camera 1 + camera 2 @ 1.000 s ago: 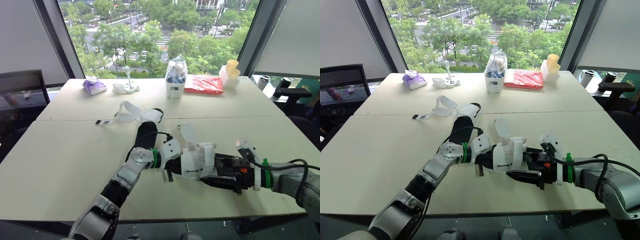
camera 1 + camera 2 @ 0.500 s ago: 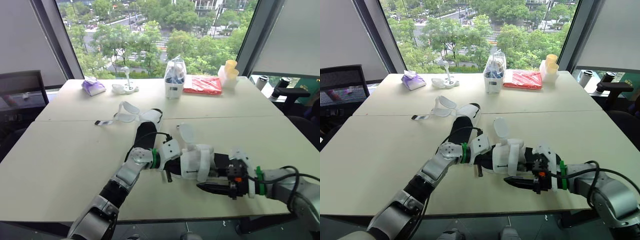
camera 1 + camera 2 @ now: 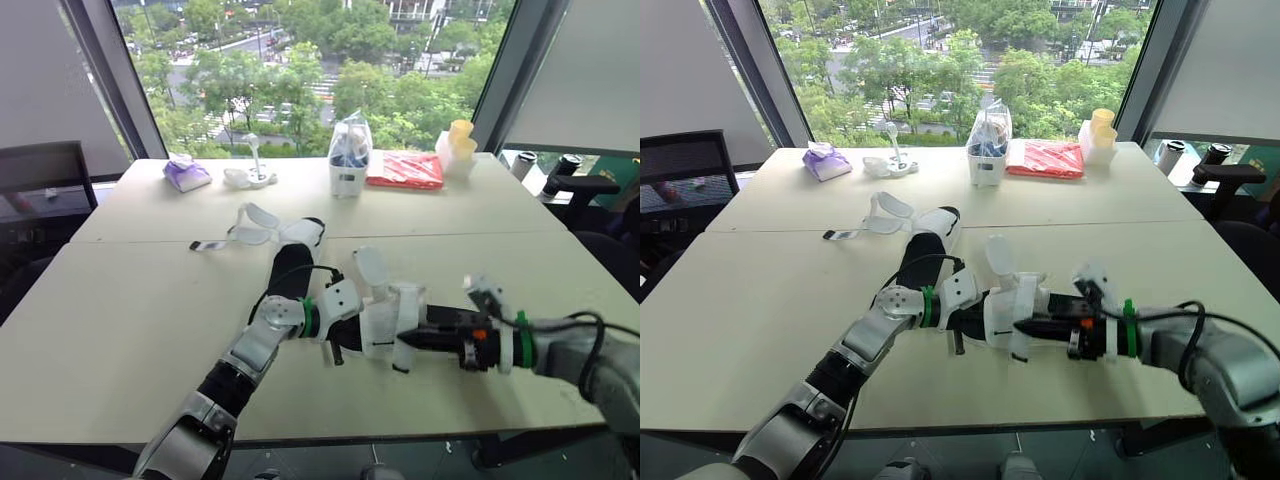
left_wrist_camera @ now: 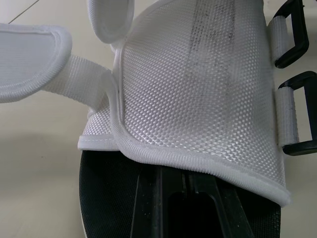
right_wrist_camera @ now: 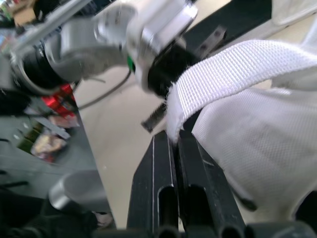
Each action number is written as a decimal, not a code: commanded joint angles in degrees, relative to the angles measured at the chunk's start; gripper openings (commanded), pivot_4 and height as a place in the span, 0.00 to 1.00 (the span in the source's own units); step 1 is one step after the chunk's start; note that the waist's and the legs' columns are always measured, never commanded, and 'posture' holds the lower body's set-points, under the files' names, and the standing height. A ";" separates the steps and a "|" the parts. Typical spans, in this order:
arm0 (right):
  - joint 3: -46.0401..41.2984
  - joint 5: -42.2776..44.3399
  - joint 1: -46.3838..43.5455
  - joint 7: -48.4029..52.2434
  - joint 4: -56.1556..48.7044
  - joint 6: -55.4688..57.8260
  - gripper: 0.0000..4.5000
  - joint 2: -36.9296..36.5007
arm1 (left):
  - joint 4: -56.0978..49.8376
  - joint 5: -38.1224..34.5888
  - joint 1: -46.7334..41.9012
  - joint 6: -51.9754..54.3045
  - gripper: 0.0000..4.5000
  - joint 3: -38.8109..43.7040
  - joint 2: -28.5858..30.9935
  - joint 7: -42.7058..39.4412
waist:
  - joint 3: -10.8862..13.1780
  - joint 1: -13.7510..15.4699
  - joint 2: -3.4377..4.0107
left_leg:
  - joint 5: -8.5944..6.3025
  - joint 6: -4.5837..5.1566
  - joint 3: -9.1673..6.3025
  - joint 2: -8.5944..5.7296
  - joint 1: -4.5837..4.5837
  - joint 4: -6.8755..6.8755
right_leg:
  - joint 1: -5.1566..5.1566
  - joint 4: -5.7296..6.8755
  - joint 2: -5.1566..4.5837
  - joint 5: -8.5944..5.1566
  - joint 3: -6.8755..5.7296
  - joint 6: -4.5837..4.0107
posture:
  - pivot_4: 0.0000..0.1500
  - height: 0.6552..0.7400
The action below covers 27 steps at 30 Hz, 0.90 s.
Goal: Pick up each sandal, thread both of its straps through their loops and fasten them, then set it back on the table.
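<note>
Right end effector (image 3: 402, 340) rose, apparently pinching sandal strap (image 5: 237, 64).

You have one sandal (image 3: 385, 318) at the centre of the frame, on the table (image 3: 120, 300). The left gripper (image 3: 338, 340) is at its left side, and the right gripper (image 3: 403, 340) comes in at its strap (image 5: 233, 64) from the right. The second sandal (image 3: 275, 232) lies behind it, up and to the left. Along the far edge, left to right, are a pouch (image 3: 187, 172), a small stand (image 3: 250, 177), a bag (image 3: 349, 158), a flat packet (image 3: 407, 170) and stacked cups (image 3: 459, 145). A chair (image 3: 45, 170) stands at the left edge of the frame.
</note>
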 commanded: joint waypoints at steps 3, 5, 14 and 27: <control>-0.29 2.84 -8.65 0.51 8.72 6.09 0.01 -0.34 | 0.99 0.75 1.37 1.19 0.00 -2.58 -0.07 -1.96 | 0.00 0.01 0.01 | -0.01 0.02 0.01 0.00 -0.02 -0.02 | -0.01 -0.02 0.00 0.10 0.00 -0.16 | 1.00 1.00; 1.01 1.37 -11.40 1.56 12.27 6.11 0.01 -0.24 | 0.88 0.80 1.41 1.25 0.00 -2.51 -0.03 -1.99 | 0.00 -0.02 0.01 | -0.02 0.03 0.01 -0.01 -0.03 -0.03 | -0.02 -0.03 -0.01 0.13 0.00 -0.19 | 1.00 1.00; 7.58 -5.61 -19.49 10.97 25.18 4.12 0.01 -1.85 | -2.14 0.90 3.53 3.13 0.00 -2.21 1.00 -1.14 | -0.01 -0.14 0.03 | -0.03 0.05 0.01 -0.02 -0.03 -0.09 | -0.06 -0.02 0.00 0.20 0.00 0.02 | 1.00 1.00; 16.98 -19.13 -21.44 19.16 32.06 -7.29 0.01 -1.41 | -4.17 0.82 4.93 4.88 0.00 -2.09 1.13 0.05 | -0.04 -0.22 0.10 | -0.05 0.07 0.03 -0.02 -0.02 -0.09 | -0.08 0.00 0.00 0.20 0.00 0.09 | 1.00 1.00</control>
